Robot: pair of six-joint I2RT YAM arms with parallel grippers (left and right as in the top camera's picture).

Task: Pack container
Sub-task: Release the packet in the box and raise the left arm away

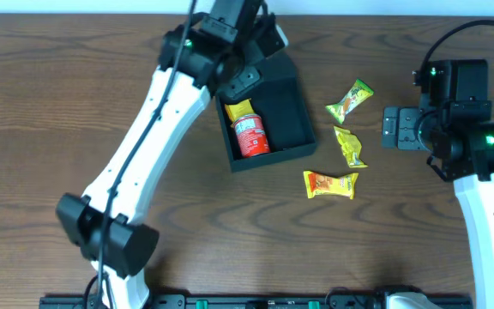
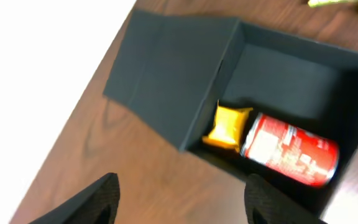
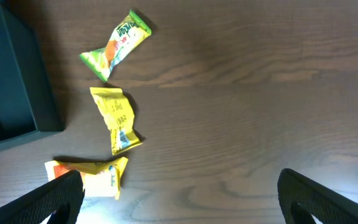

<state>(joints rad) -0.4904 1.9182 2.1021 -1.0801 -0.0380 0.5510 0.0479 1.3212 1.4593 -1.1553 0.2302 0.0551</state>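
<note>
Container [image 1: 292, 110], a matte dark teal box of stiff card, sits at the far middle of the wood-grain table [image 1: 67, 94]. A glossy red can [image 1: 250, 136] and a crinkled yellow packet [image 1: 239, 109] lie at one end of it. Overhead, the left arm hides the hinged flap [image 2: 166, 68]; the left wrist view shows it folded out flat. The left gripper [image 2: 182, 199] hovers above, jaws apart and empty. A green packet [image 1: 350, 100], a yellow wrapper [image 1: 349, 146] and an orange packet [image 1: 330, 184] lie beside the box, near the right gripper [image 3: 180, 196], which is spread wide and holds nothing.

You're looking at a robotics lab setup: a wood-grain table [image 1: 50, 103], a white left arm [image 1: 157, 129] and a white right arm [image 1: 491, 223] reaching over it, a black equipment rail [image 1: 230, 301] along the near edge, and snack packets [image 1: 331, 184] lying loose.
</note>
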